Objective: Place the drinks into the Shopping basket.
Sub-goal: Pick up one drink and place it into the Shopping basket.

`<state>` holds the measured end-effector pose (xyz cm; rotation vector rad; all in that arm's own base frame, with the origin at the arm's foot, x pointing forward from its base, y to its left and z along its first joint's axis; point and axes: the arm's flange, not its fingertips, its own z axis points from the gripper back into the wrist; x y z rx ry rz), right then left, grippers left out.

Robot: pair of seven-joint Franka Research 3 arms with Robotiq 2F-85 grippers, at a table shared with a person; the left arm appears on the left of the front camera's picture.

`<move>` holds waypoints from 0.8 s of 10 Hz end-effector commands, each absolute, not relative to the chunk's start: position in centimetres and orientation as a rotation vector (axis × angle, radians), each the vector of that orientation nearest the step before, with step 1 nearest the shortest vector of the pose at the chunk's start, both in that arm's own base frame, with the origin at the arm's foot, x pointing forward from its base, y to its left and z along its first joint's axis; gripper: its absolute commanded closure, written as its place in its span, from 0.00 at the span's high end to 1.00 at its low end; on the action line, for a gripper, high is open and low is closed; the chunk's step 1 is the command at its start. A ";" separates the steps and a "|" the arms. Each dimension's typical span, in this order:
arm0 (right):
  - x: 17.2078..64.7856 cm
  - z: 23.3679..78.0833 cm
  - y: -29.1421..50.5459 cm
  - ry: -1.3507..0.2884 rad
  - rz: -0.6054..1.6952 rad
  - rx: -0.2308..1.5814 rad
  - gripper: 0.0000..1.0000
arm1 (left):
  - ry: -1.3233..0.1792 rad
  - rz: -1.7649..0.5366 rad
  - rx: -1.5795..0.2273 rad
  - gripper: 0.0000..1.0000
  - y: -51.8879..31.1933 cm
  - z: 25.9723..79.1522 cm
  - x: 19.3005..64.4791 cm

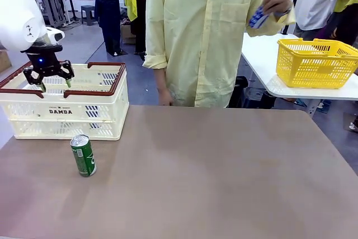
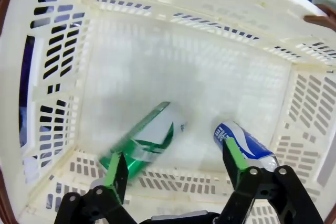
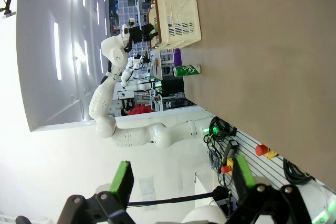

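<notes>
Left end effector [image 1: 55,85] hangs over the Shopping basket [image 1: 106,110], jaws apart, empty. The green can [image 1: 83,155] stands upright on the bench, lower left of frame, just below it, so I'd say this arm's closest.

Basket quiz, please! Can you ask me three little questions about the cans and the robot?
1. True or false: the left end effector is open.
2. What colour is the person's can? A green, B blue, C red.
3. How many cans lie inside the basket?

Key: 1 true. 2 B. 3 two: green can, blue can.
</notes>
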<state>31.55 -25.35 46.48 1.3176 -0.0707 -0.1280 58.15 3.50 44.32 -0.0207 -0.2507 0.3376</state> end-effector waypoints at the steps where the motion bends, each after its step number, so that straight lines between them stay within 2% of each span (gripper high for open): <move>1: 31.4 47.0 -25.3 -0.051 -0.132 1.310 1.00 | -0.262 0.354 -0.026 1.00 3.6 44.9 58.1; 3: 31.4 47.0 -25.3 -0.051 -0.132 1.310 1.00 | -0.298 0.369 -0.066 1.00 3.6 46.8 57.2; 5: 31.4 47.0 -25.3 -0.051 -0.132 1.310 1.00 | -0.286 0.445 -0.219 1.00 3.3 50.2 54.9; 6: 31.4 47.0 -25.3 -0.051 -0.132 1.310 1.00 | -0.205 0.409 -0.332 1.00 2.9 52.2 52.6; 8: 31.4 47.0 -25.3 -0.051 -0.132 1.310 1.00 | 0.023 0.135 -0.631 1.00 4.2 55.4 46.2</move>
